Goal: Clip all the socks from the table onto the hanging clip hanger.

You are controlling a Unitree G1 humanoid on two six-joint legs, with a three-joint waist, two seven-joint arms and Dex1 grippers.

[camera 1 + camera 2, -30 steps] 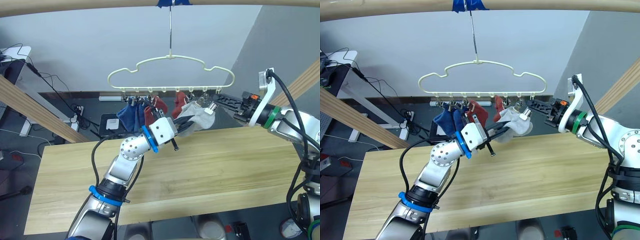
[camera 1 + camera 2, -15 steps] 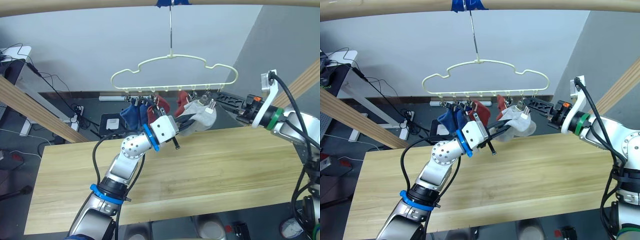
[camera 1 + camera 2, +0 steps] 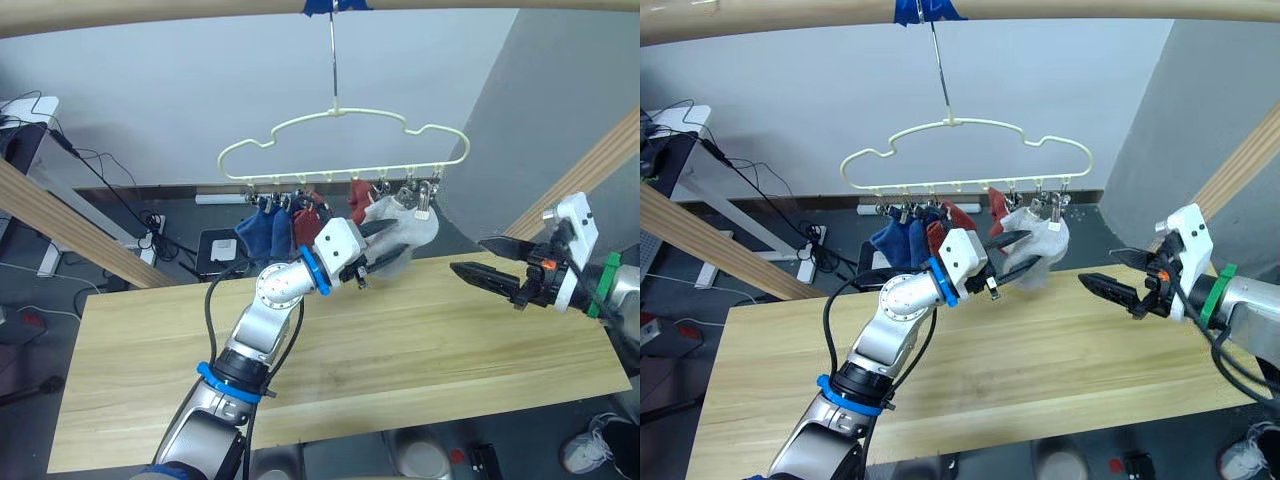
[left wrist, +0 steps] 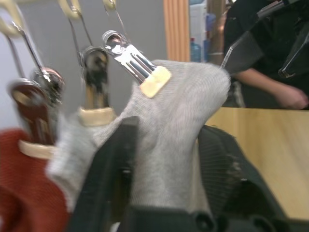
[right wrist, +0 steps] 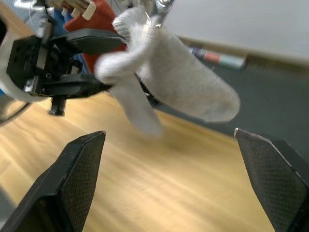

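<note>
Grey wall and dark floor lie behind the light wooden tabletop [image 3: 400, 340]. Above its far edge hangs the cream clip hanger [image 3: 340, 140], carrying blue, rust red and grey socks [image 3: 300, 222]. The left end effector [image 3: 385, 245] is opening around the rightmost grey sock [image 3: 405, 225], already clipped. The right end effector [image 3: 470, 258], jaws wide and empty, has drawn back rightward from the hanger since half a second ago.

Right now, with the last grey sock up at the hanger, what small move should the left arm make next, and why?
Probably finish opening the left gripper and ease back. Its fingers are opening around the grey sock, a metal clip already bites the sock's top edge, and the right gripper hangs open, apart from it.
</note>
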